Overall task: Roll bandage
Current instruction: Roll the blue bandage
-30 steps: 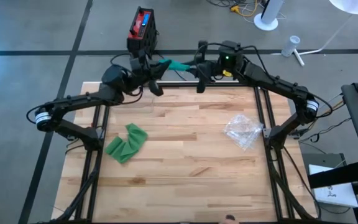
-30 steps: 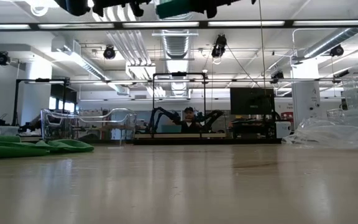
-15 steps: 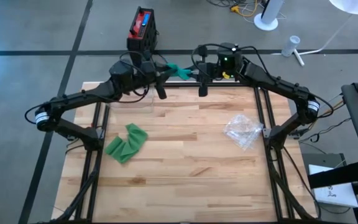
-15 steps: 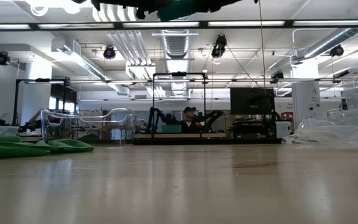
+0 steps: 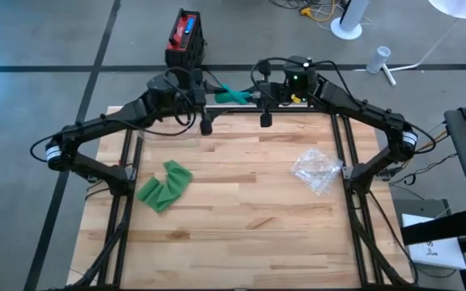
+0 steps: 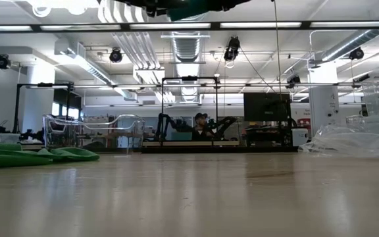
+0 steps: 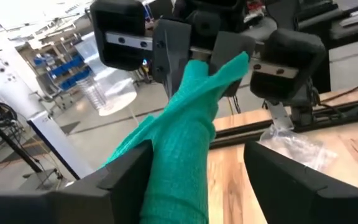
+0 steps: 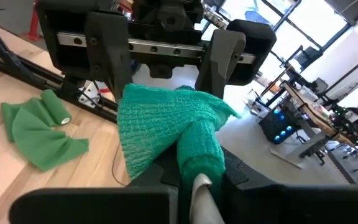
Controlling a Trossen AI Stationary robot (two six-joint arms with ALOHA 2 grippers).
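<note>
Green bandage [image 5: 235,94] | right claw [image 5: 253,95] holds | left claw [image 5: 206,99] wide | plastic bag [image 5: 316,170] apart

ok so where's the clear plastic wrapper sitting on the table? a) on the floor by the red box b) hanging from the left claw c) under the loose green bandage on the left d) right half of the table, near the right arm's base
d: in the high view the clear plastic wrapper lies on the right half of the table, while the loose green bandage lies apart on the left.
</note>
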